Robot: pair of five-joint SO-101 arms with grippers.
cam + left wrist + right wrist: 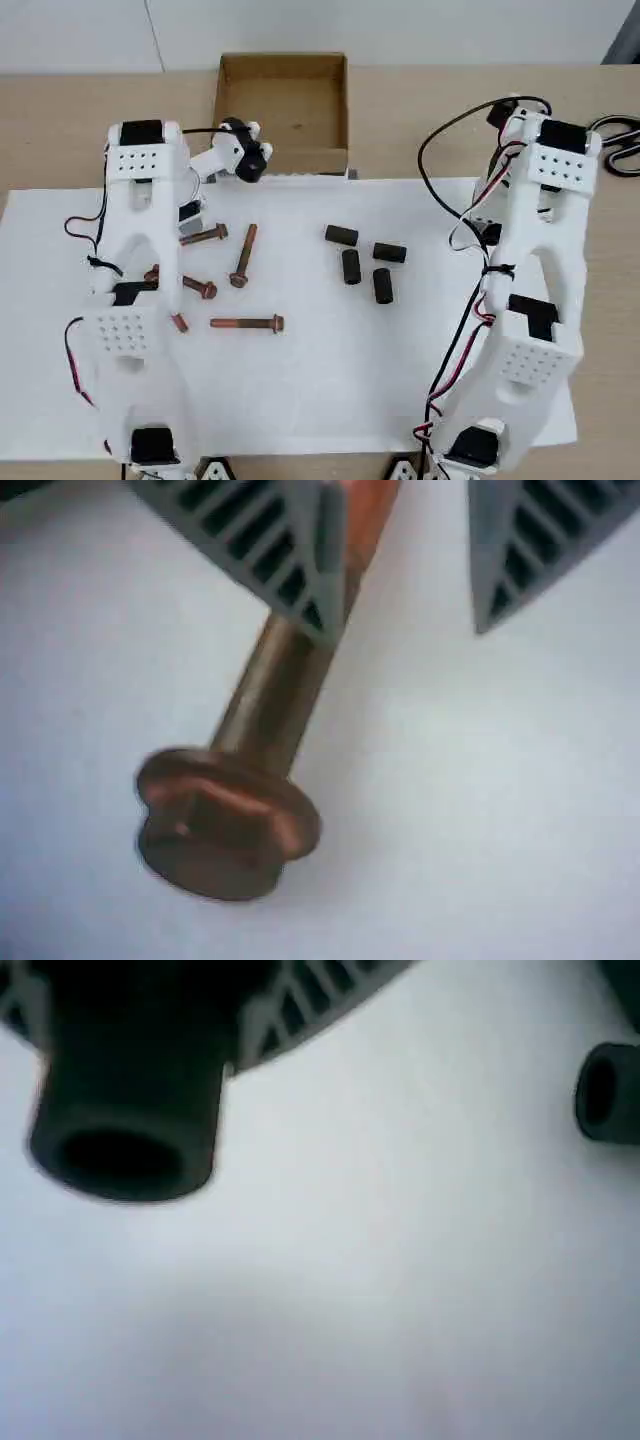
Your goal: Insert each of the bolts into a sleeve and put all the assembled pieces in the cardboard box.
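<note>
Closest to the lens in the left wrist view is a copper bolt (235, 810), which lies on the white paper (520, 810) with its flanged head toward the camera. Its shaft runs up between the two grey fingers of the left claw (405, 625). It touches one finger (290, 570), and a clear gap separates it from the other, so this claw is released and only stands around the shaft. In the right wrist view the right claw (130, 1020) is clenched on a black sleeve (125, 1130). This sleeve seems lifted off the paper, and its open bore faces the camera. A second sleeve (608, 1092) lies apart on the sheet. The cardboard box (300, 95) stands open on the table (60, 130) at the far edge of the paper, between the two arms but nearer to the left one, and its brown floor is bare. In the high view, other bolts (247, 323) are scattered on the paper near the left arm. Four sleeves (351, 266) lie close together in the middle of the sheet, well apart from the box.
</note>
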